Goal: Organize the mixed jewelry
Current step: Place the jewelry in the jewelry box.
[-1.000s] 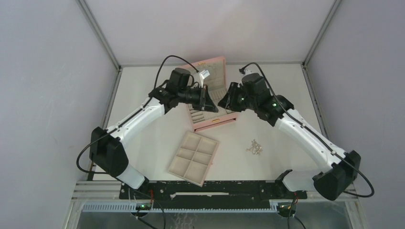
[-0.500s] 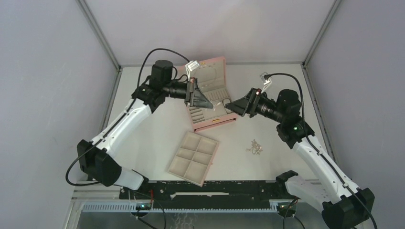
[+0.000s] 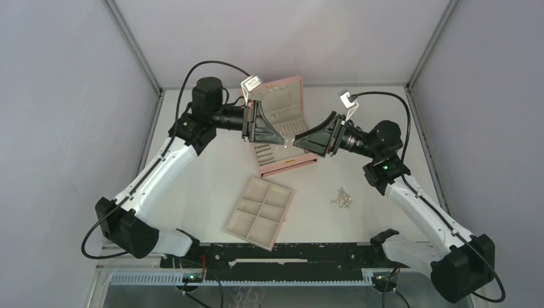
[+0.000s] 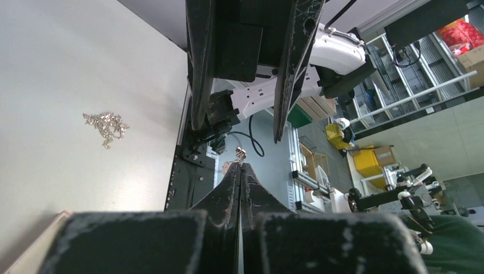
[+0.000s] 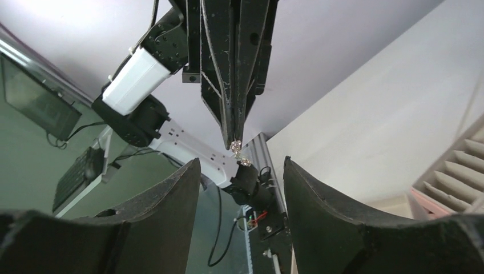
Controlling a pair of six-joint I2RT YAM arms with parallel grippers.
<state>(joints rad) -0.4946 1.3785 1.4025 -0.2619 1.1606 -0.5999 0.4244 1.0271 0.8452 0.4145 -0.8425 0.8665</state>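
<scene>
- Above the pink box (image 3: 287, 96) at 12 o'clock on the bench (image 3: 192, 186), the two arms meet tip to tip. The left arm (image 3: 163, 165) reaches in from 9 o'clock and the right arm (image 3: 420, 208) from 3 o'clock.
- The left jaws are pressed together, and their fingertips (image 4: 231, 178) pinch a small silver piece (image 4: 240, 152) that pokes out past the very end.
- In the right wrist view the same piece hangs from the point of the left fingertips, with a second shiny bit dangling just below it toward 5 o'clock.
- The right jaws stand wide apart. In their own wrist view the two fingers (image 5: 171, 197) flank the silver piece at 9 and 3 o'clock, with open gaps showing on both sides.
- In the left wrist view the right fingers come down from 12 o'clock, spread, and face the left tips head on.
- The heap of jewelry (image 3: 342, 197) lies on the bare bench at 4 o'clock, well apart from both sets of jaws. The left wrist view shows it as a small glittering tangle at 9 o'clock.
- The beige tray (image 3: 260, 213) has six compartments and sits at 6 o'clock. It is turned at a slant, just in front of the pink box, between the box and the arm bases.
- The pink box has its lid raised at the far side, and padded rows show inside.
</scene>
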